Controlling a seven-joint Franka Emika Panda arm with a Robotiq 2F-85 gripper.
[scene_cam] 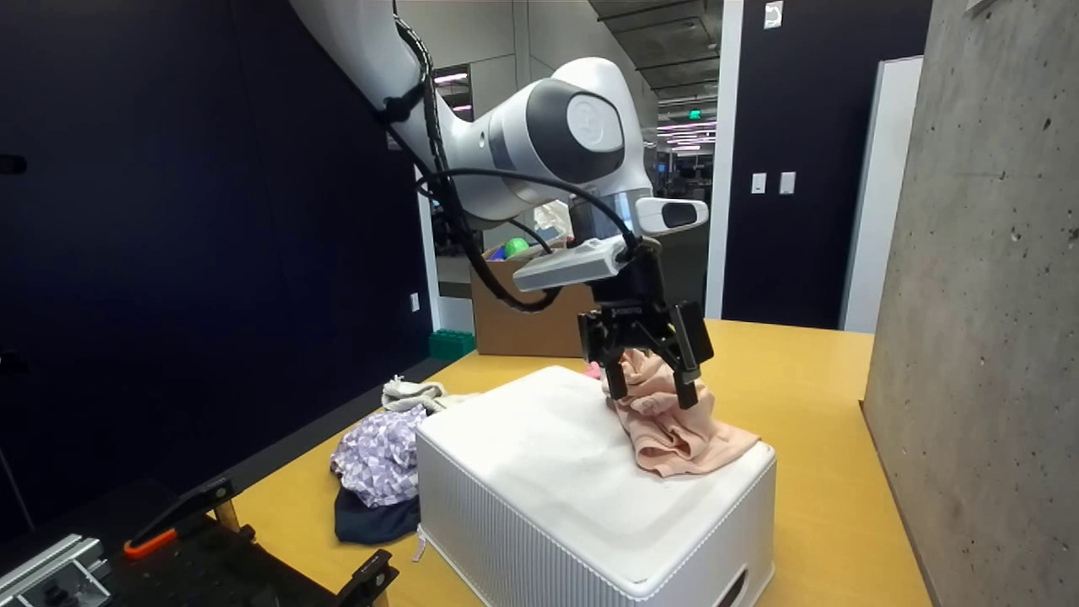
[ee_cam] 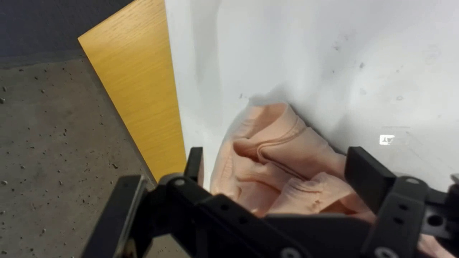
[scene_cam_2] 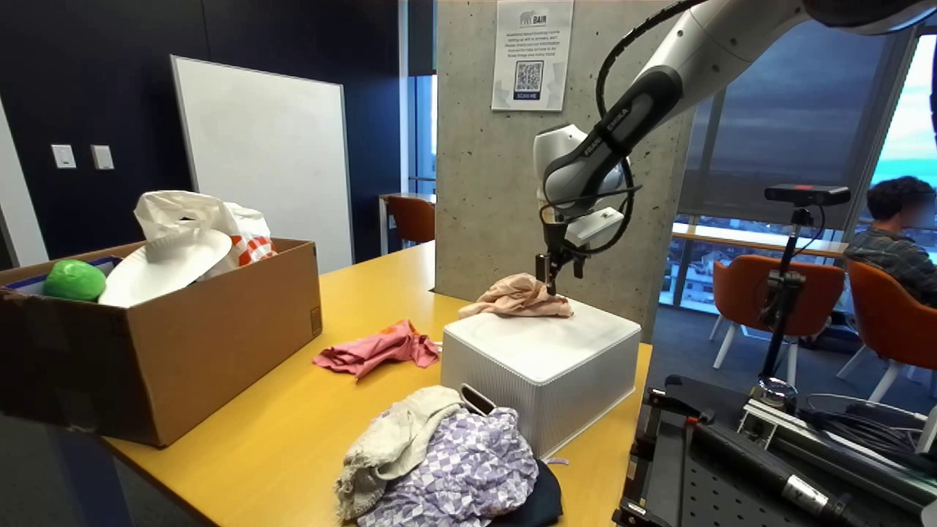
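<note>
You have the gripper (scene_cam: 652, 392) spread wide over the peach cloth (scene_cam: 679, 443); in the wrist view the cloth shows between its jaws, but whether they touch it you cannot tell. The cloth lies crumpled on the white bin (scene_cam: 539, 438), near its edge. Beside the bin, on the table (scene_cam: 809, 405), a purple cloth (scene_cam_2: 461, 468), cream cloth (scene_cam_2: 410, 428) and dark cloth (scene_cam_2: 540, 505) lie heaped; a pink cloth (scene_cam_2: 381, 350) sits between bin and box (scene_cam_2: 234, 329).

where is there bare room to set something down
Bare: top of the white box beside the peach cloth; the table between white box and pillar, also between carton and clothes pile. Crowded: at the peach cloth, by the open fingers, and where the clothes pile and pink cloth lie.
</note>
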